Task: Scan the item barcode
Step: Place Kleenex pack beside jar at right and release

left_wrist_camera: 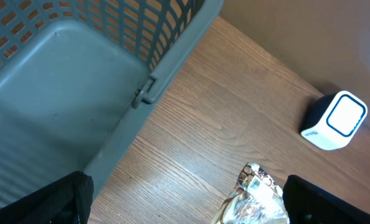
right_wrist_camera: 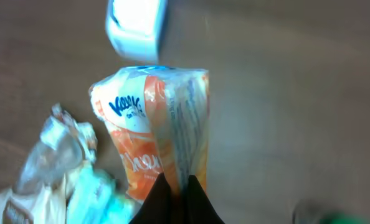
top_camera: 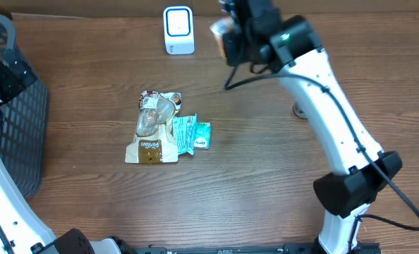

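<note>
The right gripper (right_wrist_camera: 175,193) is pinching an orange-and-white tissue pack (right_wrist_camera: 152,130) by one end, its fingers pressed together on the wrapper. The pack is hanging above the counter (top_camera: 266,183), near the white barcode scanner (top_camera: 178,29) at the far edge. In the right wrist view its long axis is running straight away from the gripper, with the far end pointing toward the scanner. The left gripper (left_wrist_camera: 185,205) is standing spread wide, holding nothing, beside the grey basket (left_wrist_camera: 79,81). A brown snack bag (top_camera: 153,130) and a teal packet (top_camera: 193,134) are lying together mid-counter.
</note>
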{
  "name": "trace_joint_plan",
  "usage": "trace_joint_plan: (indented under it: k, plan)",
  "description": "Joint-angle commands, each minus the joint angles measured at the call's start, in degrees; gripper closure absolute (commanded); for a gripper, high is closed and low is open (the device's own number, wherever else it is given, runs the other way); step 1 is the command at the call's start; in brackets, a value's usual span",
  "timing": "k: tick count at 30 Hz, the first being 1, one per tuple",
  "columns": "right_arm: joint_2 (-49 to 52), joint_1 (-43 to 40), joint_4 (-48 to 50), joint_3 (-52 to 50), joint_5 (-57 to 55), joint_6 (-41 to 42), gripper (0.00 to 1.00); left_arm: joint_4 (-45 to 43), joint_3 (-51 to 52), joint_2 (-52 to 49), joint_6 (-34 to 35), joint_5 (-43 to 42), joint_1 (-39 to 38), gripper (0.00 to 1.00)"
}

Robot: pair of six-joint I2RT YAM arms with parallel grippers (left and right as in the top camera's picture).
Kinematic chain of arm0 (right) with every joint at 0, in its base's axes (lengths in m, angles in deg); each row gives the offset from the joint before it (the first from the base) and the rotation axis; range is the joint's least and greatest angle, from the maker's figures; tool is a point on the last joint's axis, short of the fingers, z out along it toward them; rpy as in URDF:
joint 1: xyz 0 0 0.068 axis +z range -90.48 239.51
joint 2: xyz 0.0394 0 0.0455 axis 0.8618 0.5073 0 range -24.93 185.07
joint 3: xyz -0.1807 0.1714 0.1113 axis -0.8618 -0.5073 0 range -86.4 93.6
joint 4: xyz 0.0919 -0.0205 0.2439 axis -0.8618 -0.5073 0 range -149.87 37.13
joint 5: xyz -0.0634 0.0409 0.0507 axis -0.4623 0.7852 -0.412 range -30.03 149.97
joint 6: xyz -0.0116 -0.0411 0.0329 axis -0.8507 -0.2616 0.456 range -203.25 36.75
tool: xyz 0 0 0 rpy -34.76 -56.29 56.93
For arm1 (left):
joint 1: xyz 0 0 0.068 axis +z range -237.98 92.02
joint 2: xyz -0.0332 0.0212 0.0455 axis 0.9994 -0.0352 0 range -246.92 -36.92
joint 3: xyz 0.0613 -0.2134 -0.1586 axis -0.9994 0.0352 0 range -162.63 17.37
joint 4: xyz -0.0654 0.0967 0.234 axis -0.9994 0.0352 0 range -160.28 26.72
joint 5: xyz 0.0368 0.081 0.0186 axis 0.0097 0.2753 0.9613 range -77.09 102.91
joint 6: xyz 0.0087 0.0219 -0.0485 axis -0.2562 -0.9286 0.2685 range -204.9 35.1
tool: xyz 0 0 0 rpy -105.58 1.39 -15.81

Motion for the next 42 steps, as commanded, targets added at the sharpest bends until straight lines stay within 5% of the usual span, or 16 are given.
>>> trace_joint_plan:
  k: [1, 13, 22, 42]
  plan:
    - [1.11, -3.76, -3.61, -4.59, 4.98, 6.01, 0.96, -0.17, -0.20, 0.20, -1.11, 0.20, -0.11, 0.01]
    - [1.18, -11.10, 8.39, -32.00, -3.02, 5.97, 0.96, -0.17, -0.20, 0.20, -1.11, 0.20, -0.11, 0.00]
    - [1.18, -13.44, 11.50, -36.87, -12.11, -3.56, 0.96, -0.17, -0.20, 0.20, -1.11, 0.20, -0.11, 0.00]
    - [1.20, -18.69, 13.07, -37.16, -17.84, -3.10, 0.96, -0.17, -0.20, 0.20, -1.11, 0.20, -0.11, 0.01]
